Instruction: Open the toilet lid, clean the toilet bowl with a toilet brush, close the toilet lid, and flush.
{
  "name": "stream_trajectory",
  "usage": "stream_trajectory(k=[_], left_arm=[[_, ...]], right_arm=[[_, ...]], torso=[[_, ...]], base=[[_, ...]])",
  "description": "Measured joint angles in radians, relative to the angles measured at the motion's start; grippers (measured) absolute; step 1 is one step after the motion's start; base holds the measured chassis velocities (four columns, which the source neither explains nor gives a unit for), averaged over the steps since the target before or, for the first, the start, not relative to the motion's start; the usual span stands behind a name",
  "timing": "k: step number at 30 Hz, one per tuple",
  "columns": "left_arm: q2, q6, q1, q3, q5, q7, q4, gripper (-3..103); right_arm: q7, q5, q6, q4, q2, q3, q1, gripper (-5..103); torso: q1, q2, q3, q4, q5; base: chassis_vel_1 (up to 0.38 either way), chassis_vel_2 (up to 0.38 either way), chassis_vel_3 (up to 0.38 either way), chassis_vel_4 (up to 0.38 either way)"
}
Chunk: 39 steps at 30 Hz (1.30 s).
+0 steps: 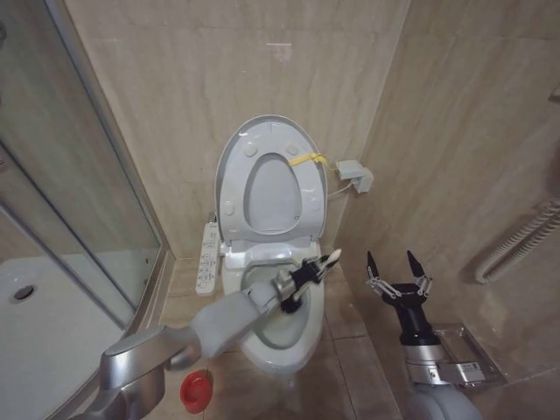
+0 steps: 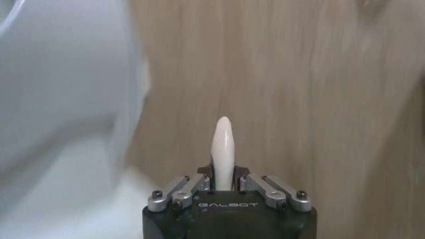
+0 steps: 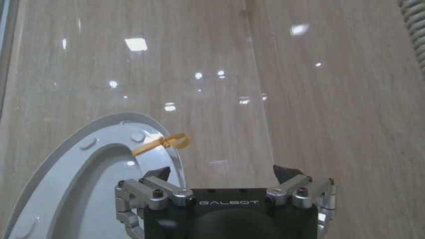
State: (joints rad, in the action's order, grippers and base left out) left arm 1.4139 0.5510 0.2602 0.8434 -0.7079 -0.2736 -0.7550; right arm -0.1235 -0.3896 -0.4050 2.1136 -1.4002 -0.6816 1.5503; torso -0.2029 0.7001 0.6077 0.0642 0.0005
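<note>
With the toilet lid (image 1: 269, 179) up, the left hand (image 1: 302, 278) clamps the toilet brush (image 1: 313, 271) over the toilet bowl (image 1: 284, 337), apparently mid-scrub, needing downward strokes; the right hand (image 1: 396, 262) waits open.

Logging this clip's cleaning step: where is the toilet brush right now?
In the head view, the toilet brush is clamped in the left tool over the toilet bowl, handle tip angled up and right, below the raised toilet lid.
</note>
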Motion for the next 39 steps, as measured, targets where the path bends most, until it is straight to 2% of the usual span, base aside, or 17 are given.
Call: stream_trajectory(k=[1,3,6,9,11,12,13,16,18,19,20,21,27,31,33,36,39], left_arm=[[0.0,0.006,0.005,-0.003,0.006,-0.005,0.02,19],[0.002,0.014,0.007,-0.011,0.009,-0.008,0.035,19],[0.01,-0.007,-0.008,-0.022,-0.01,0.01,-0.023,19],[0.017,-0.026,-0.03,-0.026,-0.034,0.03,-0.114,19],[0.01,-0.024,-0.025,-0.023,-0.028,0.026,-0.104,19],[-0.002,-0.01,-0.012,-0.021,-0.004,0.005,-0.055,19],[-0.009,0.015,0.0,-0.025,0.031,-0.022,0.029,19],[-0.012,0.042,0.003,-0.035,0.054,-0.042,0.084,19],[-0.028,0.035,0.002,-0.022,0.043,-0.029,0.054,19],[-0.037,0.021,-0.001,-0.009,0.03,-0.013,0.013,19],[-0.032,-0.013,-0.012,0.008,-0.002,0.029,-0.123,19],[-0.022,-0.005,-0.014,0.008,0.002,0.028,-0.13,19],[0.0,0.078,0.009,-0.009,0.079,-0.033,0.081,19],[0.026,0.052,-0.012,0.004,0.056,-0.008,0.024,19],[0.047,0.009,-0.046,0.026,-0.001,0.023,-0.086,19],[0.044,0.004,-0.052,0.04,-0.009,0.022,-0.085,19],[0.029,0.03,-0.043,0.052,0.014,-0.007,0.007,19]], right_arm=[[0.0,0.0,0.0,0.0,0.001,0.001,0.0,100],[0.0,0.0,0.0,0.001,0.002,0.002,0.0,100],[0.0,-0.001,0.001,0.0,0.004,0.002,-0.006,100],[-0.001,-0.001,0.001,-0.003,0.002,0.001,-0.009,100],[0.0,-0.002,0.001,-0.002,0.002,0.0,-0.008,100],[0.0,-0.005,0.001,0.001,0.003,-0.001,-0.004,100],[0.0,-0.007,0.0,0.005,0.005,-0.001,-0.001,100],[-0.002,-0.008,-0.002,0.005,0.007,-0.001,0.003,100],[-0.002,-0.008,-0.004,0.003,0.007,-0.001,0.002,100],[-0.003,-0.008,-0.004,0.002,0.006,-0.001,0.001,100],[-0.003,-0.008,-0.004,0.001,0.0,0.001,-0.003,100],[-0.003,-0.008,-0.004,0.005,-0.001,0.0,0.0,100],[-0.003,-0.012,-0.006,0.019,0.008,-0.005,0.017,100],[-0.004,-0.012,-0.007,0.019,0.003,-0.005,0.017,100],[-0.004,-0.01,-0.006,0.02,-0.004,-0.005,0.016,100],[-0.004,-0.01,-0.006,0.024,-0.006,-0.005,0.018,100],[-0.004,-0.01,-0.005,0.033,-0.007,-0.006,0.028,100]], torso=[[0.0,0.0,0.0,-0.0012,0.0002],[0.0,0.0,0.0,-0.0016,0.0001],[0.0,0.0,0.0,-0.0016,0.0001],[0.0,0.0,-0.001,0.002,-0.0006],[0.0,0.0,0.0,0.0018,-0.0002],[0.0,0.0,0.0,0.0015,0.0],[0.0,0.0,0.0,-0.0001,-0.0001],[0.0,0.0,0.0,-0.0006,-0.0006],[0.0,0.0,-0.001,-0.0001,-0.0007],[0.0,0.0,0.0,-0.0009,0.0],[0.0,0.0,0.0,-0.0003,-0.0002],[0.0,0.0,0.0,0.0017,-0.0003],[0.0,0.0,0.0,-0.0005,-0.0002],[0.0,0.0,0.0,-0.0016,0.0004],[0.0,0.0,0.0,0.0016,-0.0005],[0.0,0.0,0.0,0.0015,0.0001],[0.0,0.0,0.0,0.0006,0.0001]], base=[[0.0,0.0,0.0,0.0],[0.024,0.004,0.008,0.025],[0.0,0.0,0.0,0.0],[0.0,0.0,0.0,0.0],[0.0,0.0,0.0,0.0],[0.0,0.0,0.0,0.0],[0.0,0.0,0.0,0.0],[0.0,0.0,0.0,0.0],[0.0,0.0,0.0,0.0],[0.0,0.0,0.0,0.0],[0.0,0.0,0.0,0.0],[0.0,0.0,0.0,0.0],[-0.023,-0.025,-0.006,-0.007],[0.0,0.0,0.0,0.0],[0.0,0.0,0.0,0.0],[0.0,0.0,0.0,0.0],[0.0,0.0,0.0,0.0]])
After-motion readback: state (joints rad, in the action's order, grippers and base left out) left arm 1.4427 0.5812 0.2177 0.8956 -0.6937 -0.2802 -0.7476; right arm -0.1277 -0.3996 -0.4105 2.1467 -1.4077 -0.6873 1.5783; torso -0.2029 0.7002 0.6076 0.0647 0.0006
